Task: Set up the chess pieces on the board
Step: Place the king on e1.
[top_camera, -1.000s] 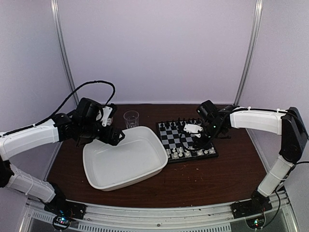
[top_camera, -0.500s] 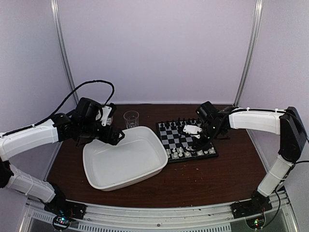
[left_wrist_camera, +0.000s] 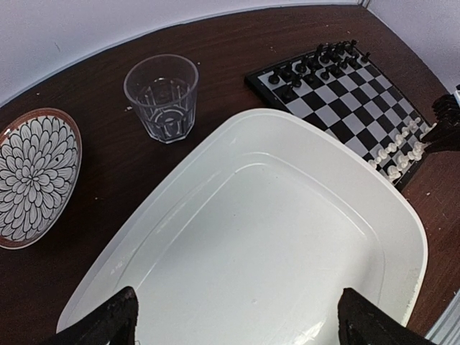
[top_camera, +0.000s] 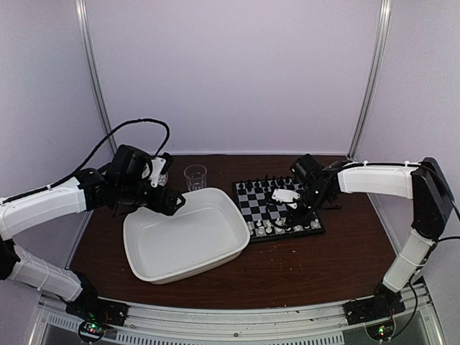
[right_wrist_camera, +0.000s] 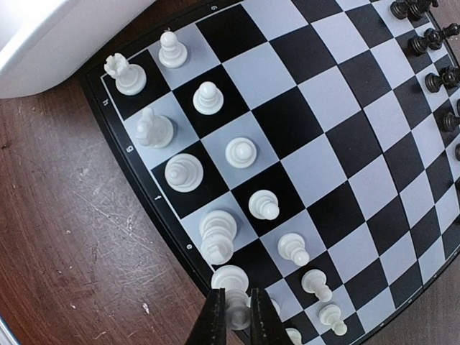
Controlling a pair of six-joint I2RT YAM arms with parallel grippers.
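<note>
Right gripper (right_wrist_camera: 233,320) clenched on a white chess piece (right_wrist_camera: 230,279) at the chessboard (right_wrist_camera: 323,93) edge beneath it, left gripper (left_wrist_camera: 237,309) released, spread wide, white tray (left_wrist_camera: 302,118) directly below.

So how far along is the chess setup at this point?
Nearly done. Black pieces stand along the board's far side; white chess pieces fill most of the two near rows. In hand: the right gripper is closed, apparently on one white piece over the edge row. Remaining: seat it, plus any squares hidden beneath that gripper. The white tray looks empty under the open left gripper.
</note>
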